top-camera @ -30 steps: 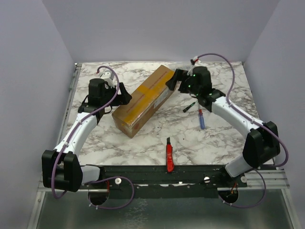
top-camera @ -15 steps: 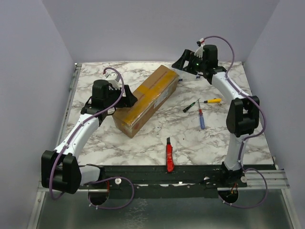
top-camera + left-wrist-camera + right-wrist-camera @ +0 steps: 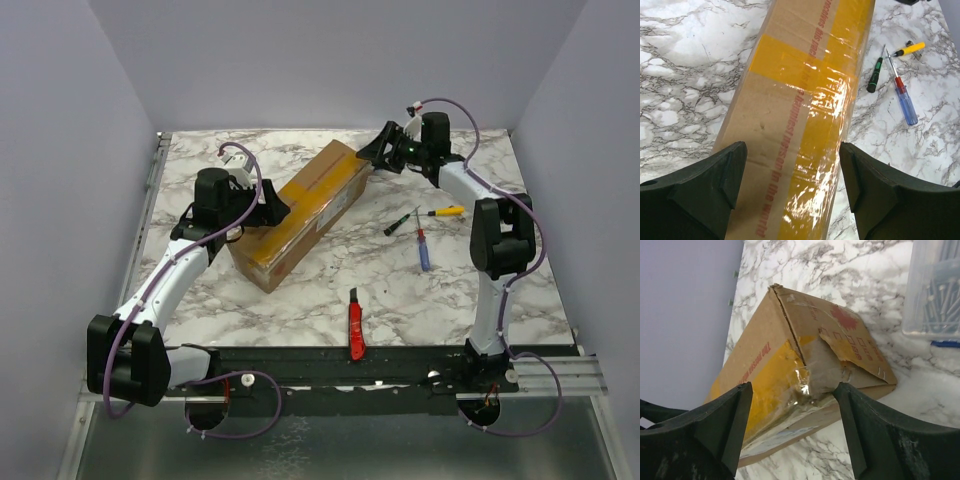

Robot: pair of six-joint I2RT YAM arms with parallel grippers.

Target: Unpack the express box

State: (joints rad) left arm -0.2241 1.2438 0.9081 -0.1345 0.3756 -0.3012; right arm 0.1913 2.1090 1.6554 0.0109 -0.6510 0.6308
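Two end effectors, one express box.

Top view: the express box [image 3: 300,212] lies diagonally on the marble tabletop [image 3: 300,295], its near end to the left and its far end to the right. My left end effector [image 3: 268,205] is at its left long side. My right end effector [image 3: 382,153] is at its far end.

Left wrist view: my left end effector [image 3: 792,155] has its jaws apart, straddling the yellow-taped top of the express box [image 3: 800,90]. I cannot tell whether they touch it. To the right lie a green screwdriver [image 3: 874,80], a blue screwdriver [image 3: 904,100] and a yellow screwdriver [image 3: 908,48].

Right wrist view: my right end effector [image 3: 792,395] has its jaws apart. The torn, taped end of the express box [image 3: 765,365] is framed between them. A clear plastic case [image 3: 935,285] lies beyond, to the right.
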